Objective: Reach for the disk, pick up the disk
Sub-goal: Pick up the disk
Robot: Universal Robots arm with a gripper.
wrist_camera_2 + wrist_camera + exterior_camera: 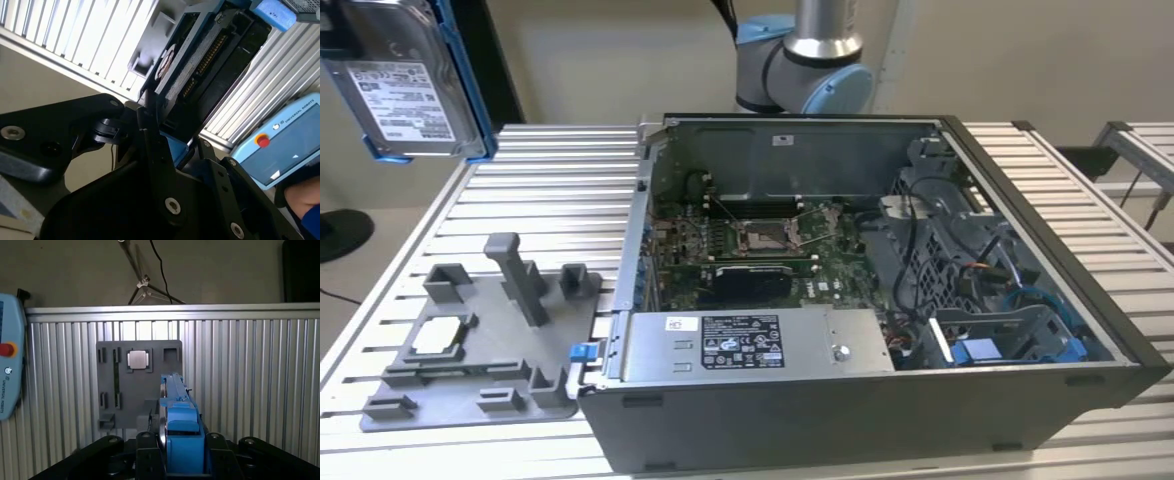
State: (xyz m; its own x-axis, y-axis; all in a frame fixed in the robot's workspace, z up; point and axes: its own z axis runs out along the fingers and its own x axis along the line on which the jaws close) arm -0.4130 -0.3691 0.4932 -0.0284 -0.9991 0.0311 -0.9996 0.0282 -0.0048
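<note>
Flat silver-grey metal disk (407, 85) with white label and bright blue plastic rails: hangs in the air at the exterior view's left, well clear of the ribbed aluminium table (547, 200). Nothing under it touches it.

Black gripper (181, 450): clenched on the disk, edge-on. In both wrist views the jaws stand on either side of the blue rail with the drive body running out between them (210, 60).

Below the load, in the first wrist view: grey plastic fixture tray (140, 390) carrying a small square silver chip (138, 360). In the exterior view the tray (454, 350) sits left of the open grey metal computer case (881, 400).

Risks, as judged:
- The hold looks to be on one end, on plastic. The long body sticks out past the jaws, so a jolt could pivot it or slide it free.
- The rail may flex under the clamp and loosen the hold.
- A drop from here would likely land on the tray and chip, harming the drive, the chip or both.
- A blue pendant (7, 360) lies near the table edge, within reach of a wide swing.
</note>
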